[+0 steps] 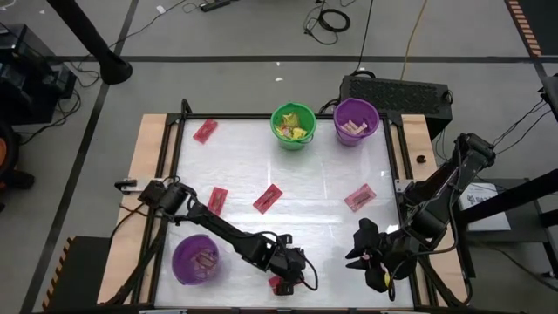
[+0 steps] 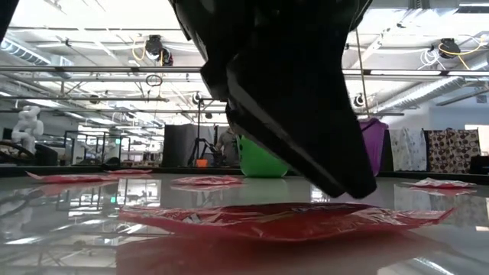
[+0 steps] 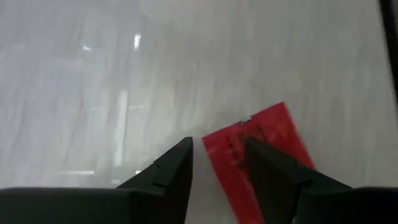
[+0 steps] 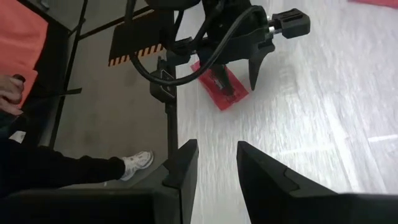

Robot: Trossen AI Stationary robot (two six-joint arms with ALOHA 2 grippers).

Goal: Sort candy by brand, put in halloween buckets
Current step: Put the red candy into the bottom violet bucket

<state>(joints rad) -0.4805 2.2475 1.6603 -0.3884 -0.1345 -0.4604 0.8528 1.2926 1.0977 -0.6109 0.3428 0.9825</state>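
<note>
1. Left gripper point(image 1: 292, 277) low at the near table edge, directly over a flat red packet point(image 1: 279, 284). Fingers spread, nothing pinched yet.
2. Left wrist view: red packet point(image 3: 261, 155) flat on the table point(image 3: 124, 74), one finger point(image 3: 273, 174) overlapping its edge, the other finger on bare table beside it. Offset looks deliberate: straddling one edge of a thin packet gives a lip to pinch.
3. Low view: same packet point(image 2: 283, 219) flat on the glossy top, dark gripper body just above it. Contact or not: cannot tell.
4. Right gripper point(image 1: 366, 249) parked near the table's near right side, fingers point(image 4: 186, 168) apart and empty, facing the left gripper. Probably kept out of the left arm's way.
5. Near-left purple bucket point(image 1: 195, 260) just beside the left arm, already holding reddish candy. Likely drop point for this packet: short carry.
6. Far edge: green bucket point(image 1: 293, 126) with yellow packets, second purple bucket point(image 1: 356, 120) with tan pieces. One brand per bucket.
7. Loose red packets on the table: far left point(image 1: 204, 131), left-centre point(image 1: 216, 200), centre point(image 1: 267, 198); a pinker one right of centre point(image 1: 359, 197). Sorting well under way, reds remaining.
8. Risk: flat packet on slick surface may slide away instead of lifting when the fingers close.
</note>
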